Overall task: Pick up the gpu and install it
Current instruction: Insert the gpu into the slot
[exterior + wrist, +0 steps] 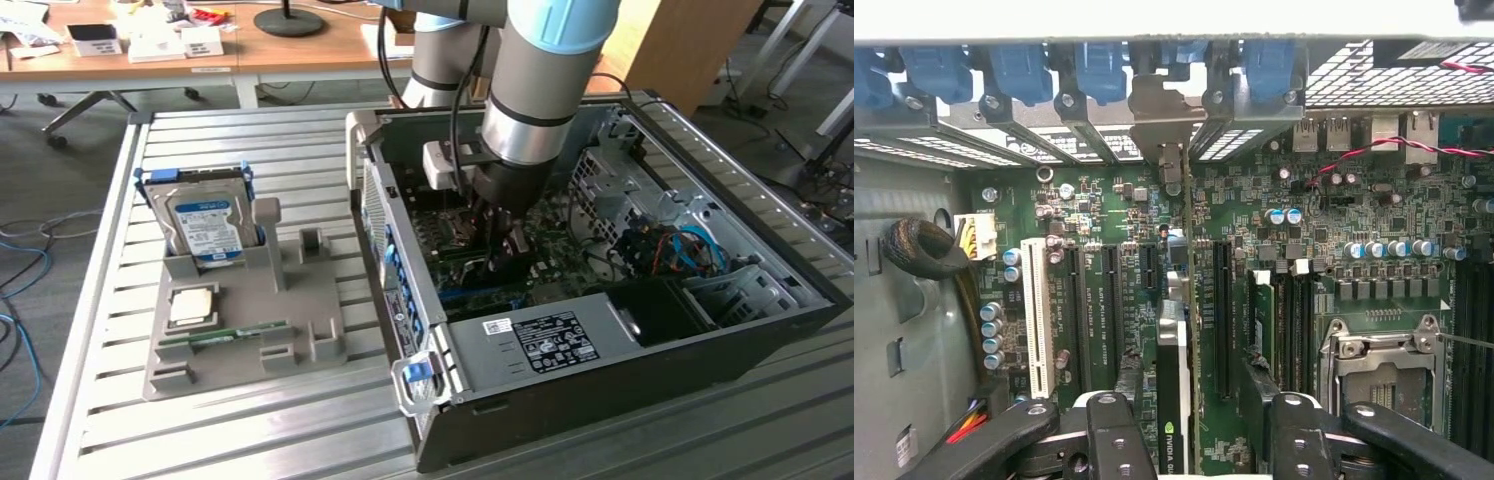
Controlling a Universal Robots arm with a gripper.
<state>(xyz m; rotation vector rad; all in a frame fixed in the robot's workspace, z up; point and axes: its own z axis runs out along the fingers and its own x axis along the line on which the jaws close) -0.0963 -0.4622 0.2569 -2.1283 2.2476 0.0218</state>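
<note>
The arm reaches down into the open computer case (pixel 747 290), which lies on its side on the slatted metal table (pixel 240 430). In the exterior view the gripper (pixel 505 262) sits low over the motherboard (pixel 574 262), and its fingers cannot be made out there. The wrist view supplies what that view lacks: the two black fingers (pixel 1116 440) stand apart, one on each side of the gpu (pixel 1180 380), which is seen edge-on, upright, running between two black expansion slots (pixel 1222 320) toward the rear of the case. Its silver bracket (pixel 1167 125) stands at the rear slot openings, among the blue retention clips (pixel 1019 70). Whether the fingers touch the card cannot be determined; a gap appears on each side. The wrist view also shows a white slot (pixel 1036 315), the empty processor socket (pixel 1382 365) and a black cable bundle (pixel 924 250). The exterior view alone gives the surroundings: a grey parts fixture (pixel 240 330) to the exterior view's left of the case, holding an upright hard drive (pixel 203 222), a processor (pixel 194 305) and a thin RAM stick (pixel 227 335).
</note>
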